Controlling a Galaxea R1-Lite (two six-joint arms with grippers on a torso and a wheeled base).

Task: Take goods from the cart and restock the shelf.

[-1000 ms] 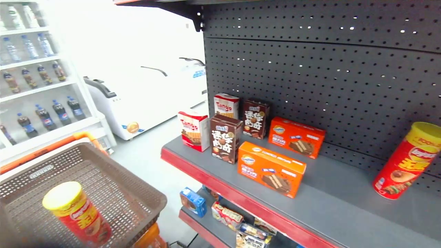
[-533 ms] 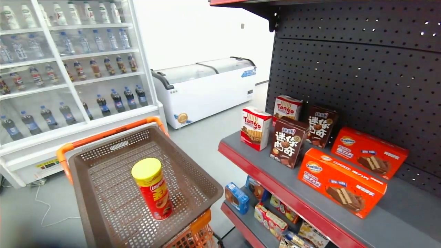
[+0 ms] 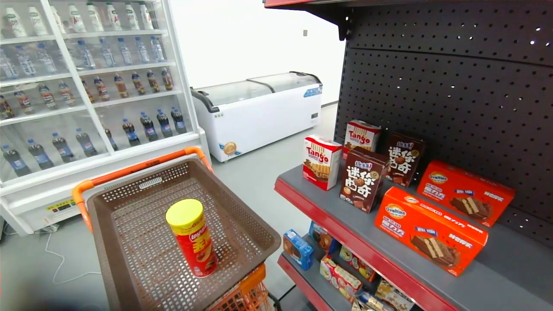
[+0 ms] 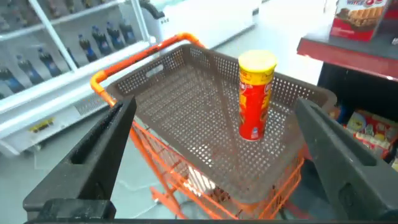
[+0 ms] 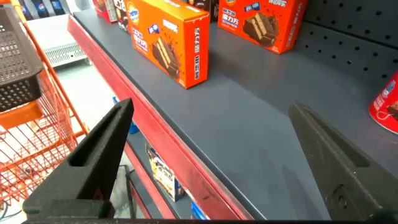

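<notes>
Head view: can (image 3: 191,236) stands upright, long axis vertical, mid-basket (image 3: 129,203) toward its shelf-side rim, with the shelf (image 3: 328,203) apart on the right. Left wrist view: left gripper (image 4: 214,107) is spread wide above the basket, with the can ahead and lower between its fingers, so the left arm looks nearer. Right wrist view: right gripper (image 5: 211,109) is spread over bare shelf near an orange box (image 5: 168,40); a second can (image 5: 387,106) is cut off at the frame edge.

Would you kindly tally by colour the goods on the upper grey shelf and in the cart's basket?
White-and-red boxes: 2
Brown boxes: 2
Orange boxes: 2
Red cans: 2 (1 in basket, 1 on shelf)
Total: 8
</notes>
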